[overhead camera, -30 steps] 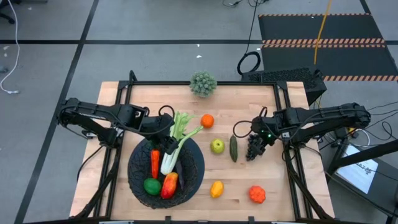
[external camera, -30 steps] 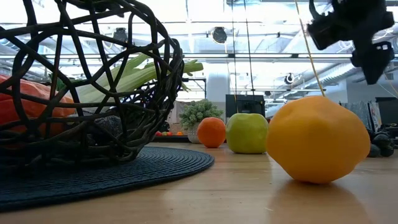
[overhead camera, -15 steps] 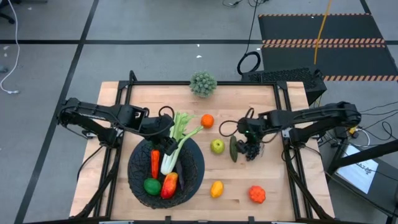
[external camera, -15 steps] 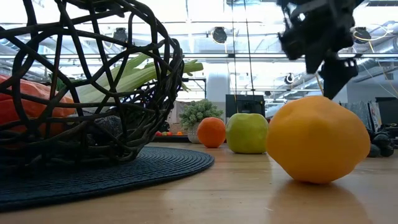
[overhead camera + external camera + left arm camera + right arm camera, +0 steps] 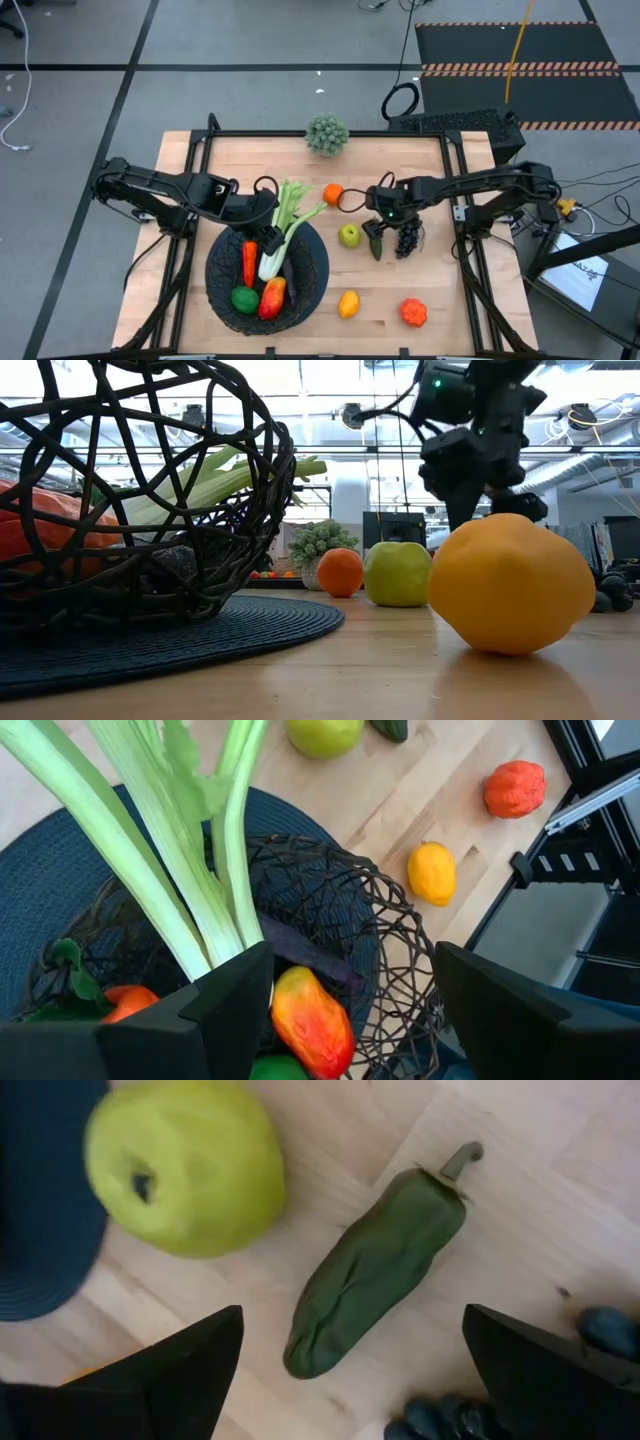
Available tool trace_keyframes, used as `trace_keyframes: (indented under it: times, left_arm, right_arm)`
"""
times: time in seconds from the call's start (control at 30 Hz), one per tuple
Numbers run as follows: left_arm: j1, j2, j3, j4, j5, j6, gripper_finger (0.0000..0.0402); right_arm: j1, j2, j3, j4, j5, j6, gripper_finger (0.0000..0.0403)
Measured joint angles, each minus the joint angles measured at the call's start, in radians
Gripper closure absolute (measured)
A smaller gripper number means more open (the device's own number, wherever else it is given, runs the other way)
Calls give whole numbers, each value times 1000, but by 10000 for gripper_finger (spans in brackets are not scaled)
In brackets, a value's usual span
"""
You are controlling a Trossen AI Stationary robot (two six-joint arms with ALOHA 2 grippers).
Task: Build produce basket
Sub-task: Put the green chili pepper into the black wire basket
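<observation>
Above the dark green pepper (image 5: 372, 1273), right tool (image 5: 350, 1355) gapes wide, empty.

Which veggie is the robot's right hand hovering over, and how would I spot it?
Start at the big black basket and look to its right, past the green apple. Under the open right gripper lies a dark green pepper, with purple grapes beyond. It is the only long, wrinkled, stemmed thing; its neighbours are round or bunched.

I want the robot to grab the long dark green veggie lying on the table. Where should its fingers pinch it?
Probably across the middle of the dark green wrinkled pepper-like vegetable, coming straight down. It lies flat on the wooden table, long and narrow, and the right gripper hangs open above it. The round green apple sits apart, leaving finger room.
</observation>
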Motion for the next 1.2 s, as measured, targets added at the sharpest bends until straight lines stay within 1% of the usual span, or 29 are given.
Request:
trace_keyframes:
  times: [0.17,0.33,0.4,0.57,0.73,1.03,1.1,1.2]
  left_arm:
    - [0,0,0,0,-2,13,128]
    - [1,0,0,0,-33,18,128]
    - [1,0,0,0,-35,28,128]
    - [1,0,0,1,-37,57,128]
    - [1,0,0,1,-66,83,128]
    - [1,0,0,0,-91,107,128]
    - [1,0,0,0,-97,107,128]
    - [1,0,0,1,-98,112,128]
  right_arm:
    - [0,55,0,-1,-1,-9,69]
    - [0,79,-2,2,13,-46,106]
    - [-2,75,-15,35,32,-47,119]
    - [-14,76,-71,81,6,-3,149]
    - [-13,75,-124,130,2,32,176]
    - [-10,58,-137,132,-1,53,259]
    - [-11,34,-138,134,-15,56,270]
    - [-11,-4,-138,140,-47,79,273]
